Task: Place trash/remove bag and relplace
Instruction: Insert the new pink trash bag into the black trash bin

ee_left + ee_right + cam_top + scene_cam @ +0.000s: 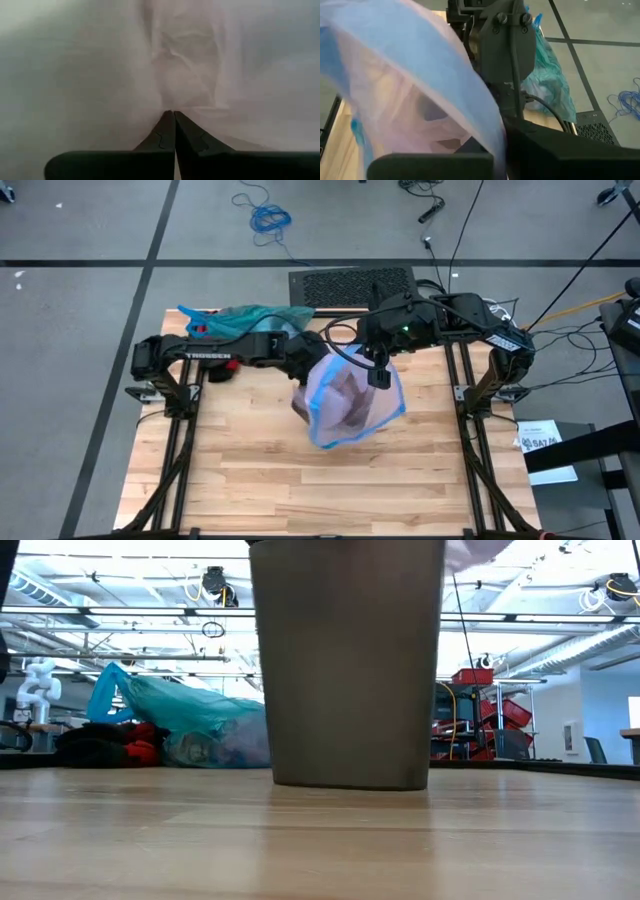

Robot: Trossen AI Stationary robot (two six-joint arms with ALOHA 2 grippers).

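The teal-green bag (250, 318) lies filled and crumpled on the table's far left part (190, 725), and no gripper touches it. At mid-table a pale pink bag with a blue edge (350, 405) billows over the grey bin (345, 660), which stands on its base. My left gripper (174, 114) reaches in from the left and is shut on the pink bag's film. My right gripper (379, 376) comes from the right and is shut at the pink bag's far rim. My left gripper pinches the pink bag's thin wall (175, 102) between its two fingertips, slanting down from the table's left side. Creases in the film run together at the tips. One layer or several, I cannot tell. My right gripper holds the pink bag by its blue-edged rim (492, 125), slanting down from the right. The film drapes over the fingers and hides the place of contact. The bag hangs open below and billows toward the near side.
A black vent-like grille (350, 282) lies at the far edge. A dark and red bundle (110, 745) sits beside the teal bag. Bare wood (300, 490) spreads across the near half. A blue cable (268, 218) lies on the floor beyond.
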